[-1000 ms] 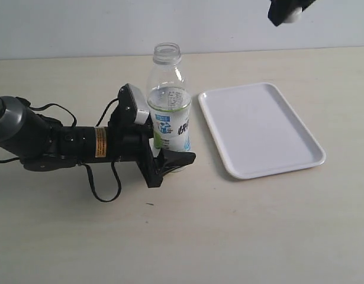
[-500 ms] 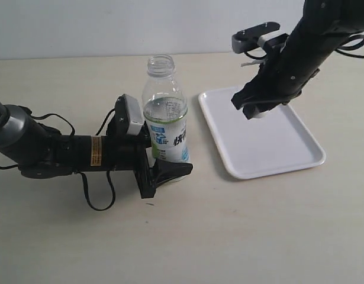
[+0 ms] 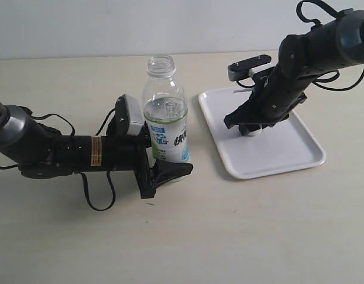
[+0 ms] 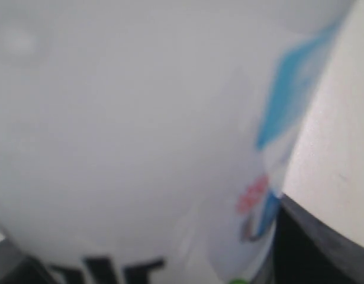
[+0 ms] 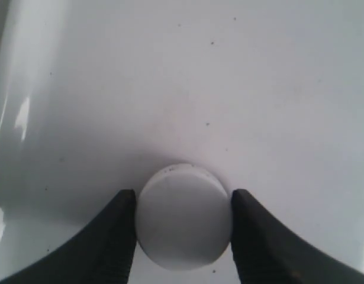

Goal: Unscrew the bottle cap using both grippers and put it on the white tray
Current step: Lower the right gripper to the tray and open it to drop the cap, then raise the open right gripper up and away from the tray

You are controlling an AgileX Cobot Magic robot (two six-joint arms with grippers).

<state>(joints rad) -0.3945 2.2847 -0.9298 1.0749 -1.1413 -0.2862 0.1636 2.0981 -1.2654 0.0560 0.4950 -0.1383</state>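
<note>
The clear bottle (image 3: 166, 112) stands upright left of the white tray (image 3: 288, 154), its threaded neck bare. My left gripper (image 3: 167, 168) is shut around the bottle's lower body; in the left wrist view the blurred bottle label (image 4: 170, 136) fills the picture. My right gripper (image 3: 251, 126) hangs low over the tray, shut on the white bottle cap (image 5: 183, 216), whose flat top shows between the two black fingers (image 5: 119, 228). The cap (image 3: 253, 129) sits right at the tray's surface (image 5: 199, 71); whether it touches is unclear.
The pale tabletop (image 3: 187, 236) spreads around the bottle and tray. Loose black cables (image 3: 99, 192) trail from the left arm onto the table. A grey wall (image 3: 110, 23) runs along the back edge.
My right gripper came down from the upper right with the cap and now hangs low over the tray. The left gripper and bottle shifted slightly left, then held still.
</note>
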